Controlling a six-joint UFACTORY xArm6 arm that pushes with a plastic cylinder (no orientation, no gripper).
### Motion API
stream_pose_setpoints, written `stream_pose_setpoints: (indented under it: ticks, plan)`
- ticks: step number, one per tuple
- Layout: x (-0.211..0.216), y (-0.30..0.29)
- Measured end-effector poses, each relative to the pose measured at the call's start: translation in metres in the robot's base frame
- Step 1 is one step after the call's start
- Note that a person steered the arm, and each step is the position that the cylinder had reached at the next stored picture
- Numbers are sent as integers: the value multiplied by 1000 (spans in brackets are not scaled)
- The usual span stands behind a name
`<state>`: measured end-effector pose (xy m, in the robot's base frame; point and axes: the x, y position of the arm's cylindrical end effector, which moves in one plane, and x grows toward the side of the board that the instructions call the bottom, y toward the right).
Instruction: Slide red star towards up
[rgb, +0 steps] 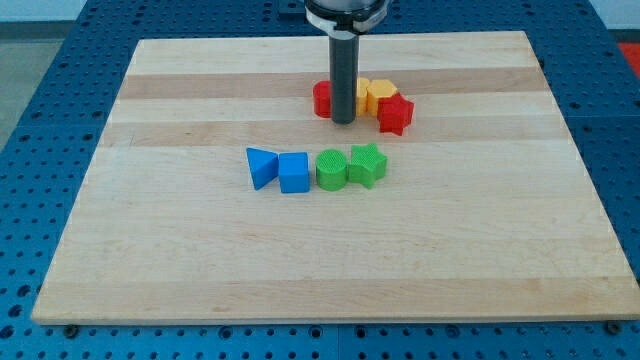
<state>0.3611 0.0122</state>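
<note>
I have no jaws, only my tip (343, 121), resting near the counter's (200, 270) top edge. The red star (395, 114) lies just right of it, beside yellow blocks (372, 94).

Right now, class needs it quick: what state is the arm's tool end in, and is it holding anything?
My tip: a plain rod, no jaws, holding nothing; it sits among the upper cluster, right beside the red block, left of the red star.

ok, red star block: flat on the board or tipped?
Flat. The red star block lies on the wooden board, beside the yellow block.
</note>
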Motion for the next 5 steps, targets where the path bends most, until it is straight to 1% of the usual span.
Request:
stream_pose_setpoints:
  ticks: [2, 5]
  plan:
    - [-2, 3]
    - [-2, 54]
